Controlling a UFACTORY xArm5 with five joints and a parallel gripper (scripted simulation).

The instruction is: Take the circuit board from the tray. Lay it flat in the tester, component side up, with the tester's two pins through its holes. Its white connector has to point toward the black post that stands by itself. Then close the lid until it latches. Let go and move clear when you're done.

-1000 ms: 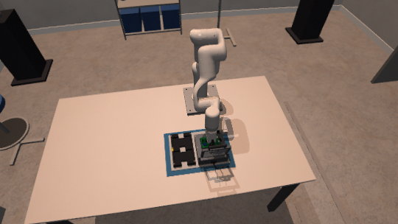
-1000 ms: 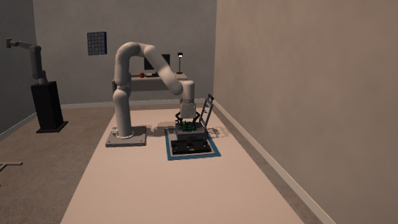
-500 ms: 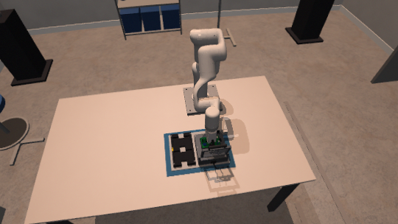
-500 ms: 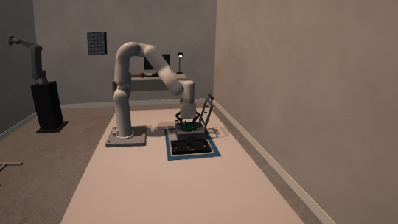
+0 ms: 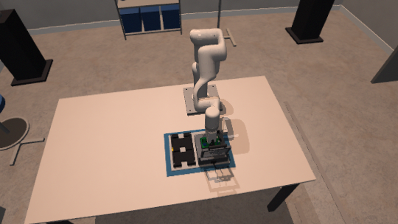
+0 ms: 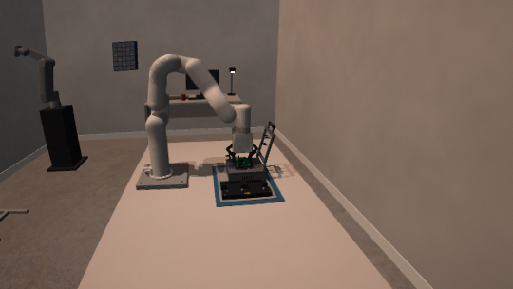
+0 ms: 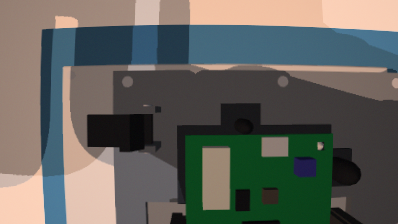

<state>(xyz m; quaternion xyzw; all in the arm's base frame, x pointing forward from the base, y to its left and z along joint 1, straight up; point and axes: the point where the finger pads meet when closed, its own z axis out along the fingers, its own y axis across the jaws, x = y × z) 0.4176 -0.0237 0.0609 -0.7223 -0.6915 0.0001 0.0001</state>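
The green circuit board (image 7: 258, 177) is component side up over the grey tester (image 5: 214, 151), within its black nest. It also shows in the top view (image 5: 210, 141) and in the exterior view (image 6: 243, 163). Its white connector (image 7: 216, 177) is on the side toward the lone black post (image 7: 120, 131). A light spot shows in its corner hole (image 7: 320, 146). My gripper (image 6: 243, 159) points straight down, its fingers spread wide on the board's edges; the fingertips are out of the wrist view. I cannot tell if the board rests fully on the pins. The tester lid (image 6: 267, 142) stands open. The black tray (image 5: 183, 150) is empty.
Tray and tester sit side by side on a blue-edged mat (image 5: 199, 154). The open lid rises beside the gripper on the wall side. The arm's base plate (image 6: 161, 181) stands behind the mat.
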